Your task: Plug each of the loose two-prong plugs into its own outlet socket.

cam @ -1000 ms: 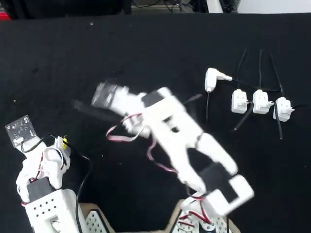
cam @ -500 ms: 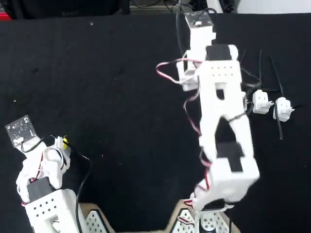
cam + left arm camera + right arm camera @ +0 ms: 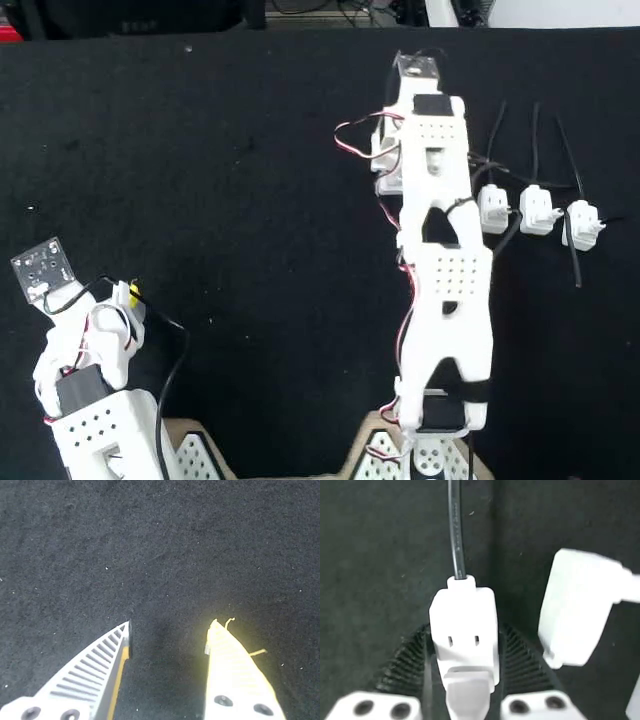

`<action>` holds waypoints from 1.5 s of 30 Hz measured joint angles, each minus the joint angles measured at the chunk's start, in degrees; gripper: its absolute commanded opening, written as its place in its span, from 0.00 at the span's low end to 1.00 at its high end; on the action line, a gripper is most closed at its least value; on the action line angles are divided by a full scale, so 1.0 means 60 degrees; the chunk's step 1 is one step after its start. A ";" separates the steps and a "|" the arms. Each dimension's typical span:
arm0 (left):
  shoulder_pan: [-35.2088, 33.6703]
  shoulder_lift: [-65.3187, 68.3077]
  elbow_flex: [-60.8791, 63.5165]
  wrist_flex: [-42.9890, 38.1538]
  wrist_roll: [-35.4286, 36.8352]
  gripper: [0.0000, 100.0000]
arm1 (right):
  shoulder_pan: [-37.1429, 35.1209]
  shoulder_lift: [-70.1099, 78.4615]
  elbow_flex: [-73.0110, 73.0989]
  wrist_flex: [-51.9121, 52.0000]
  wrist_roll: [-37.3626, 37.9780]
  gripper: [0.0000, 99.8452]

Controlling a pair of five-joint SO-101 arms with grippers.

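The right fingers (image 3: 405,672) are clamping a socket (image 3: 465,622), likely light, rigid and slippery, by its flat sides just beside a loose plug (image 3: 575,612), while the left fingers (image 3: 92,667) are hanging apart.

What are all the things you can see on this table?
table: 1, black, under everything.
plug blocks: 3, white, in a row at the table's right side.
cords: several, black, running off those blocks toward the far edge.
outlet socket: 1, white with two slots, gripped between the right fingers.
plug piece: 1, white, lying just beside that socket.
left arm: 1, white, folded at the near left corner.
left fingers: 2, one white and one yellow, open above the table.
right arm: 1, white, stretched toward the far edge.
right fingers: 2, black and ribbed, closed on the socket.
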 measured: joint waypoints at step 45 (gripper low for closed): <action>0.0557 0.0000 0.0000 0.0000 -0.0176 0.03 | -0.0103 -1.0901 -0.0190 0.2828 -0.0029 0.05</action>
